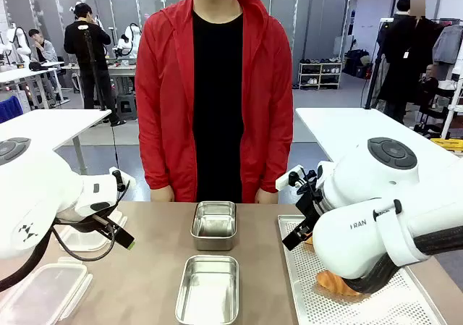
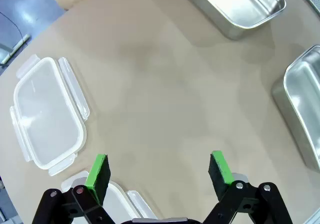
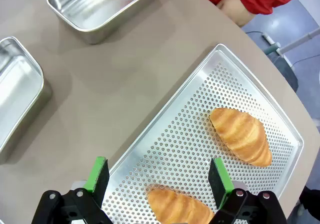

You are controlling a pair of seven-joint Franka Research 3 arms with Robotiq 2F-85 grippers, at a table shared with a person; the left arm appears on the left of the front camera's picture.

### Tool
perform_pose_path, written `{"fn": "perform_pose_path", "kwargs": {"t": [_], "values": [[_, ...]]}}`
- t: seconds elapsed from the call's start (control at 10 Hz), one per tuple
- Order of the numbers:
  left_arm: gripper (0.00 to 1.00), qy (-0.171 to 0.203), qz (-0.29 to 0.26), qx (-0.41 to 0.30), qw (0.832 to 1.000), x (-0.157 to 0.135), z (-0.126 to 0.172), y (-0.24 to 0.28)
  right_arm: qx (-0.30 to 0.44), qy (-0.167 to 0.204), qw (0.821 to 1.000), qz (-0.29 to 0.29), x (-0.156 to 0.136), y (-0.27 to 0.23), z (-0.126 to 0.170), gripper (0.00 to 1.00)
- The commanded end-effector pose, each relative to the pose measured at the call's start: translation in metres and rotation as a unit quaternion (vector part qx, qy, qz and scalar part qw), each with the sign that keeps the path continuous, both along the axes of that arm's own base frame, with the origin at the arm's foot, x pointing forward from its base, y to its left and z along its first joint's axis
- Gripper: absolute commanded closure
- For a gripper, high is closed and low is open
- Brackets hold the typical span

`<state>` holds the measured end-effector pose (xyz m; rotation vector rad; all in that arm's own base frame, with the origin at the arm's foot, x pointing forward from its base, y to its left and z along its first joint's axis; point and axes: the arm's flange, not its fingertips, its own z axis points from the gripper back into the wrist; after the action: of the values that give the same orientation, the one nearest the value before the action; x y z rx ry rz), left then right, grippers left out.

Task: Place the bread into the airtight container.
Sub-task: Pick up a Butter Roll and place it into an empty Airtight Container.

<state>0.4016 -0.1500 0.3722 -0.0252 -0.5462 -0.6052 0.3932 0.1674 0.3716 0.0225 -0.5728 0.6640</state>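
Green-padded and black-framed, the right gripper (image 3: 159,176) hangs with its jaws wide apart and nothing between them, over a perforated metal tray (image 3: 190,129). 2 croissants lie on that tray: 1 golden, ridged crescent (image 3: 242,135) near the far rim and another (image 3: 177,206) just beneath the gripper. Beside the tray, on the matte tan table (image 3: 125,84), sit 2 rectangular steel containers with rounded corners, the farther (image 3: 100,7) and the nearer (image 3: 15,94), both shiny and bare inside.

The left gripper (image 2: 159,171) is likewise spread and holds nothing, above bare tabletop. Its wrist view shows a clear plastic lid (image 2: 47,116) with hinged clip flaps on its sides (a second such piece (image 2: 120,199) lies under the fingers), which the right wrist view leaves out. From the front, a person in a red jacket (image 1: 217,86) stands at the far edge.
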Motion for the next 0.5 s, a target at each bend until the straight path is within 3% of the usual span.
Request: {"fn": "perform_pose_path", "kwargs": {"t": [0.0, 0.4], "values": [[0.0, 0.0, 0.0, 0.0, 1.0, -0.0001, 0.0, -0.0002, 0.0, 0.0, 1.0, 0.0, 0.0, 0.0, 0.0, 0.0], [0.0, 0.0, 0.0, 0.0, 1.0, -0.0001, 0.0, -0.0002, 0.0, 0.0, 1.0, 0.0, 0.0, 0.0, 0.0, 0.0]]}}
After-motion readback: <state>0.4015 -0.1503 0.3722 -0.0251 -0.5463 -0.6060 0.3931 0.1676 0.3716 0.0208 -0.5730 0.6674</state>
